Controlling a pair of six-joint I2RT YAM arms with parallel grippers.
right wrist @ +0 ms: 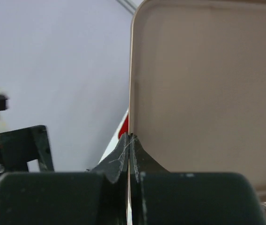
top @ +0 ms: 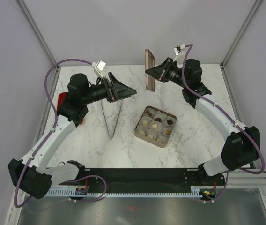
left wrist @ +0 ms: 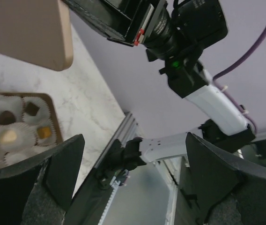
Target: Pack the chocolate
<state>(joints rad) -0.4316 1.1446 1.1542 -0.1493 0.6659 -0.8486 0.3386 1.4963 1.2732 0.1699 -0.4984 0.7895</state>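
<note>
The square tan box (top: 139, 132) sits mid-table, lined with white paper cups. Chocolate pieces lie in them: pale ones (top: 156, 125) and several dark ones (top: 169, 122). The left wrist view shows the same box (left wrist: 53, 112) with dark chocolate (left wrist: 5, 117) and tan chocolate (left wrist: 9, 137). My right gripper (top: 148, 73) is shut on the edge of the tan lid (top: 150, 57), holding it upright behind the box. In the right wrist view its tips (right wrist: 129, 138) pinch the lid (right wrist: 208, 93). My left gripper (top: 126, 91) hovers open and holds nothing, left of the lid, its fingers (left wrist: 62, 168) wide apart.
Metal tongs (top: 112, 117) lie on the marble left of the box. A red object (top: 62, 100) sits at the left edge under the left arm. Grey walls close in the table. A black rail runs along the near edge (top: 137, 174).
</note>
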